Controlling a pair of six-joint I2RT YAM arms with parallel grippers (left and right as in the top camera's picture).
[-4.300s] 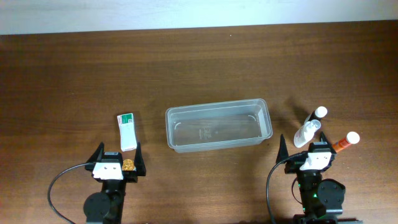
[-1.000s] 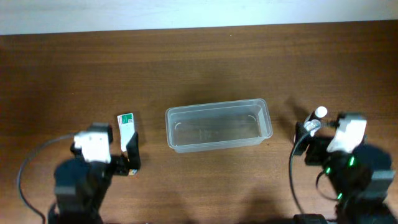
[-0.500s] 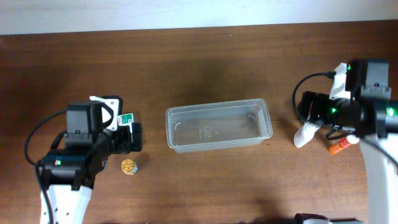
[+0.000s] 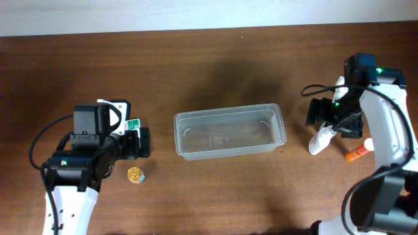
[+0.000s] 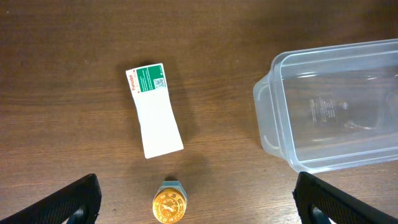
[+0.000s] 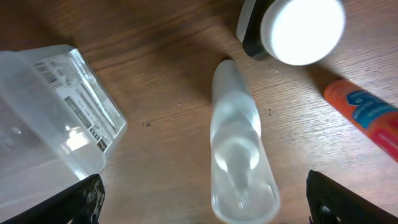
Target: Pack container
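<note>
The container [image 4: 228, 113] is a clear empty plastic tub at the table's middle; it also shows in the left wrist view [image 5: 268, 124] and the right wrist view [image 6: 56, 118]. My left gripper [image 4: 132, 145] is open above a white box with a green label [image 5: 155, 112] and a small gold-capped jar [image 4: 135, 174] [image 5: 170, 205]. My right gripper [image 4: 328, 119] is open above a clear bottle [image 4: 320, 141] [image 6: 239, 149]. Neither gripper holds anything.
An orange tube with a white cap [image 4: 360, 152] [image 6: 364, 115] lies right of the clear bottle. A black bottle with a white cap [image 6: 292, 28] stands just beyond it, hidden under the right arm in the overhead view.
The left arm has risen and the right arm has lowered a little, and both have moved over their items: the left over the white box, the right back over the bottles. The items have not moved.
</note>
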